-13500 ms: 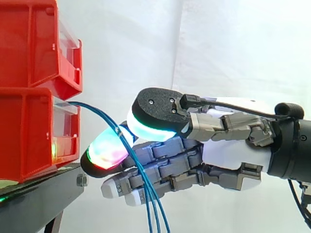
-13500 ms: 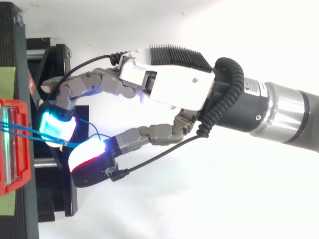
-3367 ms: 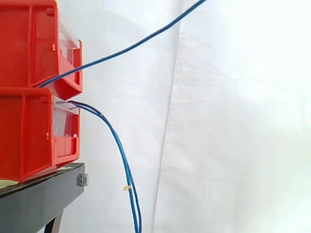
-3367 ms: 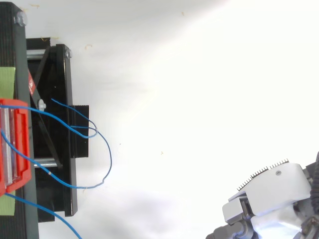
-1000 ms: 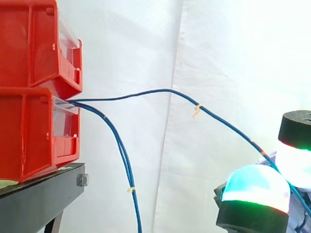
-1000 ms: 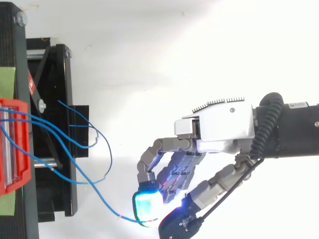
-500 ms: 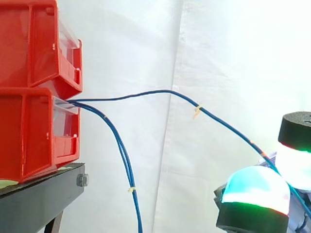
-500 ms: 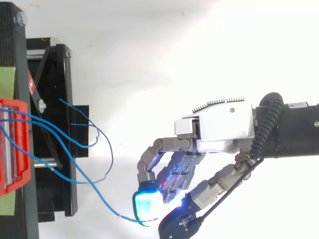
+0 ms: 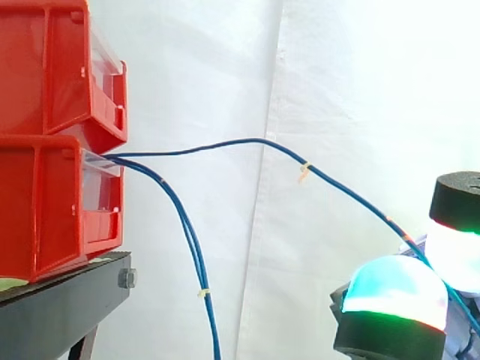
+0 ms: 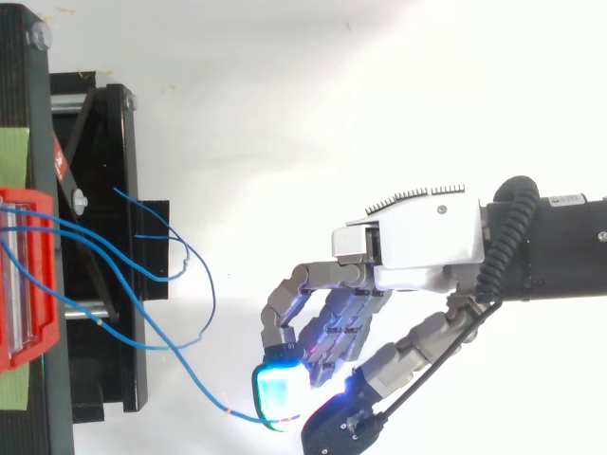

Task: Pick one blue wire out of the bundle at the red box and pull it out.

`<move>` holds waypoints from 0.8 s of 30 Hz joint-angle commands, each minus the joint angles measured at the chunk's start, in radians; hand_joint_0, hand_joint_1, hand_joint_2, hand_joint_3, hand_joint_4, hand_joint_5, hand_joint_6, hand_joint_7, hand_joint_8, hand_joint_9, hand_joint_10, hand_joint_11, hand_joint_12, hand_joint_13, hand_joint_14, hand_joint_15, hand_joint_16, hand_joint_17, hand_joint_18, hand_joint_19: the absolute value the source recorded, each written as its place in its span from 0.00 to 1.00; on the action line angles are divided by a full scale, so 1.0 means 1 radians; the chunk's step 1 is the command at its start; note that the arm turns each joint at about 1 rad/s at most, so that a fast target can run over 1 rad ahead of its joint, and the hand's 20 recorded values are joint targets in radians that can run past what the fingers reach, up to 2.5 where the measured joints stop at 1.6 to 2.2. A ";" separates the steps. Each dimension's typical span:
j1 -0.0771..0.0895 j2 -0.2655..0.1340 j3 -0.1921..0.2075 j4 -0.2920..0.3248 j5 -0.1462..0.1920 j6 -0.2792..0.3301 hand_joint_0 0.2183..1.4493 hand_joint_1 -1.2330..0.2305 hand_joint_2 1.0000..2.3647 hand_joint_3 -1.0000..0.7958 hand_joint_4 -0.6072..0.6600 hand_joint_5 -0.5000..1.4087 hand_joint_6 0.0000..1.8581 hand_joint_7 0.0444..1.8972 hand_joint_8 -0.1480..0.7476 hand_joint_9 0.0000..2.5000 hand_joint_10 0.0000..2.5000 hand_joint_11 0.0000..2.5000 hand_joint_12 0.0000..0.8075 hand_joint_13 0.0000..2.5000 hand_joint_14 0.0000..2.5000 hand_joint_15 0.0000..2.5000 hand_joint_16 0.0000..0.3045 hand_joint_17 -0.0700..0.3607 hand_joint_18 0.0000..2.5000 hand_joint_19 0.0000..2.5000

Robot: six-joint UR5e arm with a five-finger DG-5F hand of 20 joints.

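The hand [image 10: 417, 246] has its fingers [image 10: 281, 391] curled, pinching one blue wire [image 9: 247, 140] between glowing pads. From them it arcs slack away to the red box [image 9: 45, 202], where it enters. Once taut, the thin strand may slip free, or drag the neighbouring wires [image 9: 193, 251] hanging beyond.

Bright glare across white curtain [image 9: 360, 112]
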 commanded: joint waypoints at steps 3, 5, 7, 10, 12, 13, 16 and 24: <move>0.000 -0.001 0.000 0.000 0.003 0.000 0.33 0.31 0.06 0.50 0.45 0.19 0.51 0.52 0.60 0.32 0.00 0.10 0.57 0.33 0.00 0.12 0.20 0.48 0.35 0.12; 0.002 0.001 0.000 0.000 0.000 0.000 0.32 0.31 0.07 0.50 0.45 0.19 0.51 0.52 0.60 0.32 0.00 0.10 0.57 0.33 0.00 0.12 0.20 0.48 0.35 0.12; 0.000 0.001 -0.001 0.000 0.003 0.000 0.32 0.31 0.07 0.49 0.45 0.19 0.51 0.52 0.60 0.32 0.00 0.10 0.57 0.33 0.00 0.12 0.20 0.48 0.35 0.12; 0.000 0.001 0.000 0.000 0.003 0.000 0.32 0.31 0.07 0.50 0.45 0.19 0.51 0.52 0.60 0.32 0.00 0.10 0.57 0.33 0.00 0.12 0.20 0.48 0.35 0.12; 0.002 0.001 0.000 0.000 0.003 0.000 0.32 0.31 0.07 0.50 0.45 0.19 0.51 0.52 0.60 0.32 0.00 0.10 0.58 0.33 0.00 0.12 0.20 0.48 0.35 0.12; 0.002 0.001 0.000 0.000 0.003 0.000 0.32 0.31 0.07 0.50 0.45 0.19 0.51 0.52 0.59 0.32 0.00 0.10 0.58 0.33 0.00 0.12 0.20 0.48 0.35 0.13; 0.002 0.001 0.000 0.000 0.000 0.000 0.32 0.31 0.07 0.50 0.45 0.19 0.51 0.52 0.59 0.32 0.00 0.10 0.58 0.33 0.00 0.12 0.20 0.48 0.35 0.13; 0.002 0.001 0.000 0.000 0.000 0.000 0.32 0.31 0.07 0.50 0.45 0.19 0.51 0.52 0.59 0.32 0.00 0.10 0.57 0.33 0.00 0.12 0.20 0.48 0.35 0.12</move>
